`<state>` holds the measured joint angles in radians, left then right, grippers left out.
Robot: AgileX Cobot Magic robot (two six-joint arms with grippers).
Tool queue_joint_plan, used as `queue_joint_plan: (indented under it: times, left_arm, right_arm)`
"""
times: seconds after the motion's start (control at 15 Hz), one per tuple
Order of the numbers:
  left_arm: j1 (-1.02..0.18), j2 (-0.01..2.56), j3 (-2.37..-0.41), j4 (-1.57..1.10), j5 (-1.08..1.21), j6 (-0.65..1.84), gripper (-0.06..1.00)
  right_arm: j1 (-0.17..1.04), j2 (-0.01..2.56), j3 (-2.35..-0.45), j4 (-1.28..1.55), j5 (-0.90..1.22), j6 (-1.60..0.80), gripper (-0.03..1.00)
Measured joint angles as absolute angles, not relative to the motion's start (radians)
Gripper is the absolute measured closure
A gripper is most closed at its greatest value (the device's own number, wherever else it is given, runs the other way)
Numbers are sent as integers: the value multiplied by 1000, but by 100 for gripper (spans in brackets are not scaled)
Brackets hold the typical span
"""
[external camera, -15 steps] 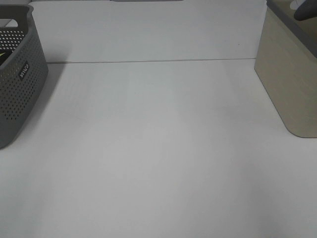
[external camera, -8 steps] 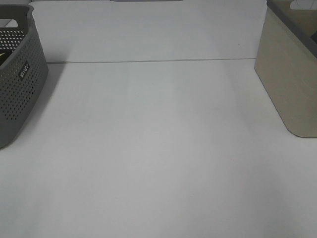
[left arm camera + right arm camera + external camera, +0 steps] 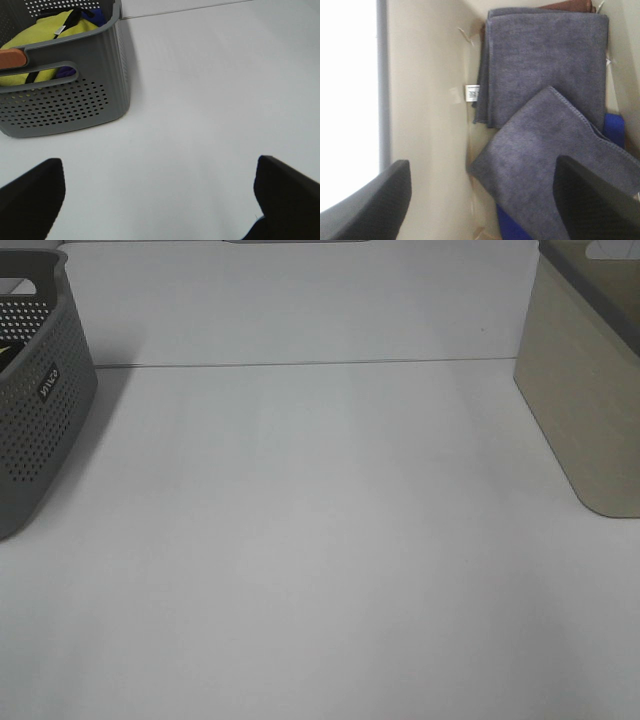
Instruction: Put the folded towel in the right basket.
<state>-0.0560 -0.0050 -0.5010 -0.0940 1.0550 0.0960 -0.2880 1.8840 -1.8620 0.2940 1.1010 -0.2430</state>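
Observation:
The beige right basket point(image 3: 585, 390) stands at the table's right edge. In the right wrist view I look down into it: a folded grey towel point(image 3: 545, 65) lies flat, and a second grey towel point(image 3: 545, 160) lies tilted over it. My right gripper point(image 3: 480, 200) is open and empty above the basket's inside, its dark fingers point(image 3: 370, 205) spread wide. My left gripper point(image 3: 160, 200) is open and empty above the bare table near the grey left basket point(image 3: 65, 95). Neither gripper shows in the high view.
The grey perforated left basket point(image 3: 35, 390) holds yellow and blue cloth point(image 3: 45, 35). In the right basket a brown cloth point(image 3: 570, 6) and a blue cloth point(image 3: 615, 130) lie under the grey towels. The white table point(image 3: 320, 540) spans between the baskets.
A dark part of the right arm seen over the right basket one second ago has left the high view. Nothing else has moved.

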Motion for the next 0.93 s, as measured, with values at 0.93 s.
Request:
queue_joint_plan:
  times: [0.93]
  left_arm:
    - [-56, -5, -501, -94, 1055, 96, -3]
  right_arm:
    - [-269, 1527, -1556, 321, 1216, -167, 22]
